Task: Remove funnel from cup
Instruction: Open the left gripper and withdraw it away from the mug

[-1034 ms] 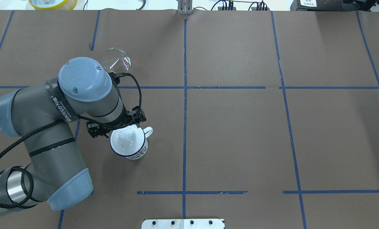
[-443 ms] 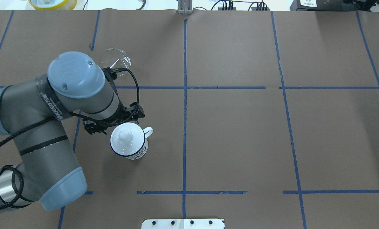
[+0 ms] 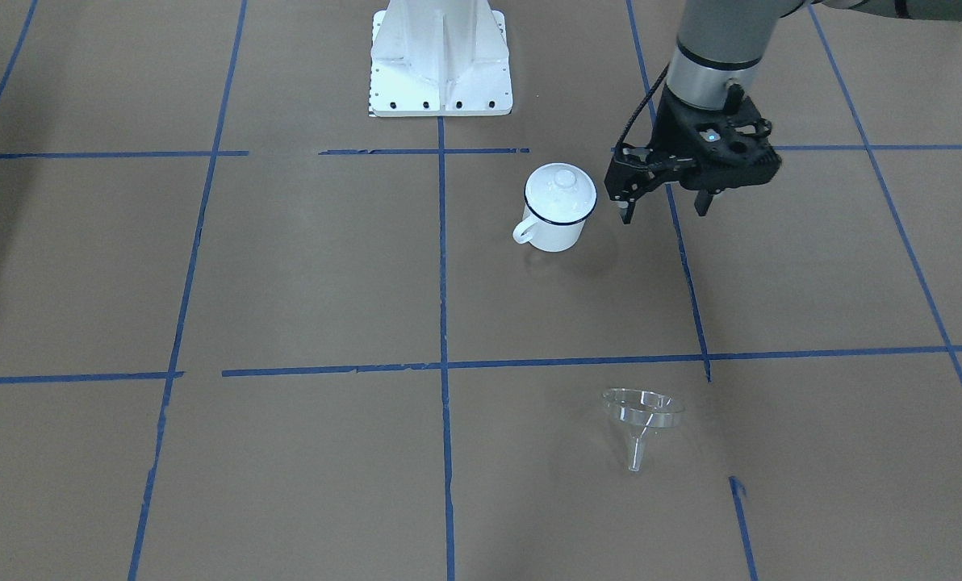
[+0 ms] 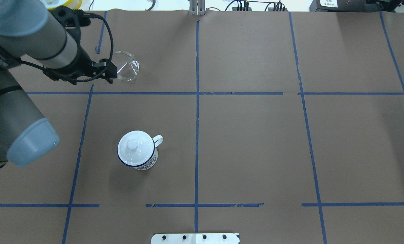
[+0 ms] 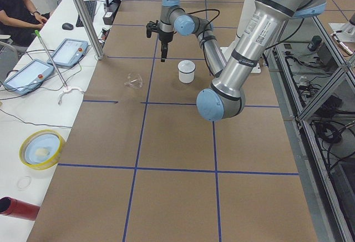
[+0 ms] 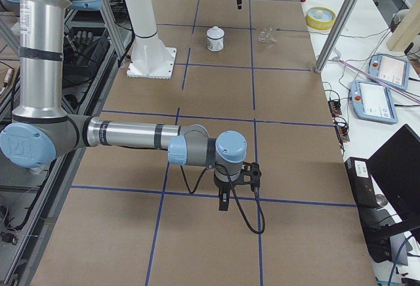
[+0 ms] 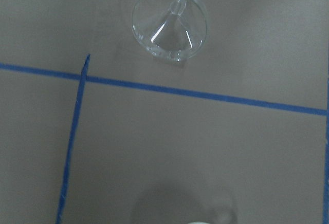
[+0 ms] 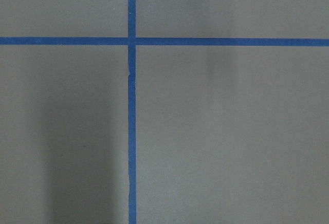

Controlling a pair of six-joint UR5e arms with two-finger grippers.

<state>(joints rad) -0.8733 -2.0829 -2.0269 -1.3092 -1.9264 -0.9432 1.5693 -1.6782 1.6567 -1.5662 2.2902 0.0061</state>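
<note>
Left pincer [image 3: 663,215] risen clear of cup [image 3: 560,211] — released, pointing down, funnel [image 3: 641,411] lying well apart

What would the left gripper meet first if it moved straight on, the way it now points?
The left gripper points downward and would likely meet bare table, missing the cup and the funnel; depth is uncertain.

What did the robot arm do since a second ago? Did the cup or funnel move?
The left gripper, open and empty, lifted away from the cup, toward the robot's left side. It took hold of nothing. The cup, with its lid on, and the funnel, lying on its side, stayed where they were.
</note>
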